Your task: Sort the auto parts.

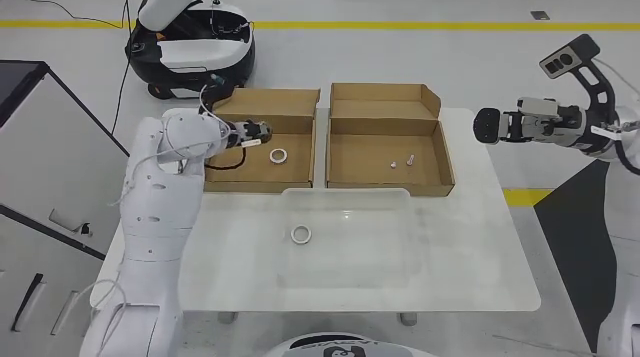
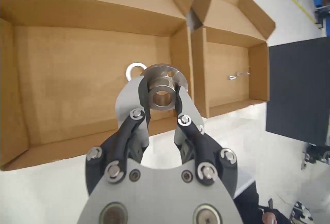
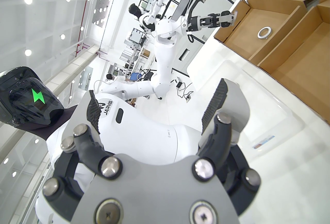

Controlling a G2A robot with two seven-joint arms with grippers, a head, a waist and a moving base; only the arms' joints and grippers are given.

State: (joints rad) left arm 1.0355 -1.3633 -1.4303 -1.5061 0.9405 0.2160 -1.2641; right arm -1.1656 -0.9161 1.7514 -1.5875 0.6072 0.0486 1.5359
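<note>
Flanged bushing [image 2: 165,73]: clamped in left gripper [image 2: 161,92], above cardboard box [image 2: 77,75] floor. Metal ring [image 2: 134,69]: just beyond, partly hidden by flange. Right gripper [image 3: 157,89]: spread wide, empty.

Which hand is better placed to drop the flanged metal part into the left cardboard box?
Left. The left hand is shut on the flanged metal part over the left cardboard box, near the ring lying there. The right hand is open and empty, out beyond the right edge of the table.

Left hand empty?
No, the left hand is shut on a flanged metal bushing, holding it over the left cardboard box.
</note>
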